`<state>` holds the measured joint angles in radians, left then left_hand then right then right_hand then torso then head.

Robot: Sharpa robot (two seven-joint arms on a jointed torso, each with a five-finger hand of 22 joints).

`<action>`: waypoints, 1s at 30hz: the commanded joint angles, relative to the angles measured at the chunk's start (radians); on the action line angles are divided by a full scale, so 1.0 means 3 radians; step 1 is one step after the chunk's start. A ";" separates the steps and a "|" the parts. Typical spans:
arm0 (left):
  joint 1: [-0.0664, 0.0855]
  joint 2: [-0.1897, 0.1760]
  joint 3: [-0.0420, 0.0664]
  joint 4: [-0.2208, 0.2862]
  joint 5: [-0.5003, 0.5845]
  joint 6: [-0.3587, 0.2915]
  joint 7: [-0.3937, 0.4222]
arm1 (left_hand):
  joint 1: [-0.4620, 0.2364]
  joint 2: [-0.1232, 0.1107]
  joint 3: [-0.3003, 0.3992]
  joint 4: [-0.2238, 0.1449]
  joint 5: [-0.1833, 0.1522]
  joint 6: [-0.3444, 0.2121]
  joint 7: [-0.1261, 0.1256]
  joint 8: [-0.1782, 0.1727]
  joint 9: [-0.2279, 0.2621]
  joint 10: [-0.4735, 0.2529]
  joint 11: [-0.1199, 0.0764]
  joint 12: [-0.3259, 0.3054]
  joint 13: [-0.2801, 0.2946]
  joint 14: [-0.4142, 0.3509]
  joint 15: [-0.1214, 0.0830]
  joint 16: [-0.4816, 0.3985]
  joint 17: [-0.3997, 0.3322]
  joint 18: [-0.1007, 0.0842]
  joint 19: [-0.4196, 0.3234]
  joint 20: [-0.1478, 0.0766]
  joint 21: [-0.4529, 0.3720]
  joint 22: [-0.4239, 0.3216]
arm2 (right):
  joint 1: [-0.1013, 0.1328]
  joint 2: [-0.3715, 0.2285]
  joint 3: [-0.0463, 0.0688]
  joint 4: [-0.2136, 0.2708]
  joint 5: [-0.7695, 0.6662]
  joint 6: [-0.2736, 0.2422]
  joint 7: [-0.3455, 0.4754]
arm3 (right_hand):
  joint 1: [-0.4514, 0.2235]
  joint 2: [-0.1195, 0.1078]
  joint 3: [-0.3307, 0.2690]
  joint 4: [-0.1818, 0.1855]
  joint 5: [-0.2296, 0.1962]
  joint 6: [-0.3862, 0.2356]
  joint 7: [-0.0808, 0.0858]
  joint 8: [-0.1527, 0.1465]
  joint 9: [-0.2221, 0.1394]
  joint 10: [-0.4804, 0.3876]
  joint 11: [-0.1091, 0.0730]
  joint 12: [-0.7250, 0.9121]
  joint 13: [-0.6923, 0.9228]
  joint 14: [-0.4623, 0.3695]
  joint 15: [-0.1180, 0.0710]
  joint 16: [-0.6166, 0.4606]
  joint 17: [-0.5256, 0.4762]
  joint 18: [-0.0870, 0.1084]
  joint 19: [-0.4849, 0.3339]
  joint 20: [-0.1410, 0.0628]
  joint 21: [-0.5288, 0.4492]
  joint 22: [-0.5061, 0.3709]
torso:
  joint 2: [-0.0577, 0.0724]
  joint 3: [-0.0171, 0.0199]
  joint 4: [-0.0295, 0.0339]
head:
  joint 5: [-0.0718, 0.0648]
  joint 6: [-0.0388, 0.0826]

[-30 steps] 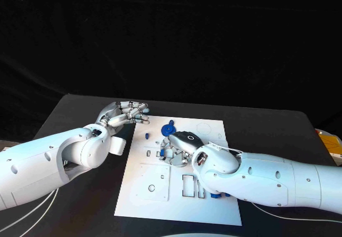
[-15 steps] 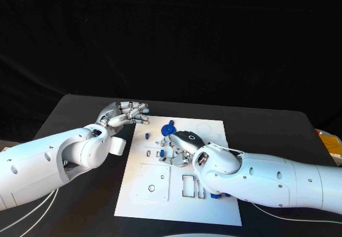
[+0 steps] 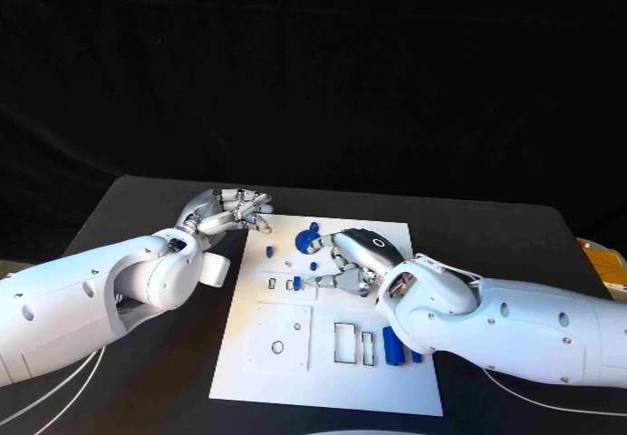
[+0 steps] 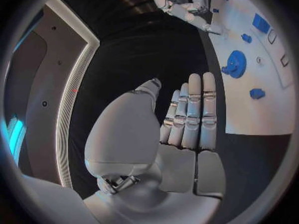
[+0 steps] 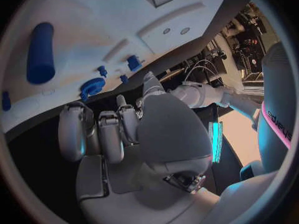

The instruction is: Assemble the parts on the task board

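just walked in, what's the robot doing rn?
It is assembling small blue parts on the white task board. The right hand is over the board's middle, beside the blue gear; whether it holds anything cannot be told. The left hand sits off the board's far left corner, fingers stretched out, holding nothing. Blue bars lie beside slots nearer the robot.
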<state>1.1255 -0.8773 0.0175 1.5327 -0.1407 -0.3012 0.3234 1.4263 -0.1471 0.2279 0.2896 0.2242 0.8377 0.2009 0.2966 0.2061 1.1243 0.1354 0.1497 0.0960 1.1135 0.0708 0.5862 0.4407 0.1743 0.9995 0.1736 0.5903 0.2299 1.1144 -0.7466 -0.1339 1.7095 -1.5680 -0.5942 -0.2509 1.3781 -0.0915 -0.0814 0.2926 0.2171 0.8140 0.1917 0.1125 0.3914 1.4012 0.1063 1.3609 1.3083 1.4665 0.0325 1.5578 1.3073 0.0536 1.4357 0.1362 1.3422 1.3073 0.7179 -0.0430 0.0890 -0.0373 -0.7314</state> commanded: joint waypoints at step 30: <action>0.0408 0.0477 -0.0061 -0.0066 -0.2964 0.1489 -0.2975 | -0.1095 0.0076 0.0036 0.0019 -0.0007 0.0123 -0.0356 0.1180 0.0795 -0.0055 -0.0379 0.2468 0.1741 0.1197 -0.0363 0.2777 0.2763 -0.0196 0.0686 -0.0341 0.2473 0.2471 | 0.0467 -0.0761 0.0015 -0.0115 0.2365 0.0487 0.0888 | 0.0184 0.0160 0.0012 -0.0006 0.0182 0.0113 -0.0087 0.0226 0.0077 -0.0397 -0.0090 -0.0485 -0.0318 0.0161 -0.0096 -0.0268 0.0102 0.0171 -0.0364 -0.0096 -0.0752 -0.0293 | -0.0130 0.0065 -0.0047 | 0.0079 -0.0072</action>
<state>1.2417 -0.7433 -0.0007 1.5168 -0.9528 0.0617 -0.4825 1.1065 -0.1252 0.2442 0.2951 0.2260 0.8831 0.0943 0.6444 0.4429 1.1162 0.0197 0.8943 0.6214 1.4637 -0.0337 1.4216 1.2725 0.1305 1.2099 0.0735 1.3331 0.9748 1.2541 -0.9745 -0.1298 1.6788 -0.8789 -0.4795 0.0231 1.4423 -0.0477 -0.0701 0.2899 0.2670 0.8532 0.1647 0.1780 0.4141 1.2853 0.0798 1.2172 1.2119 1.4665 0.0104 1.4813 1.3073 0.0929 1.3340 0.1071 1.1206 1.2202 0.6820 -0.0228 0.0735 -0.0083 -0.7483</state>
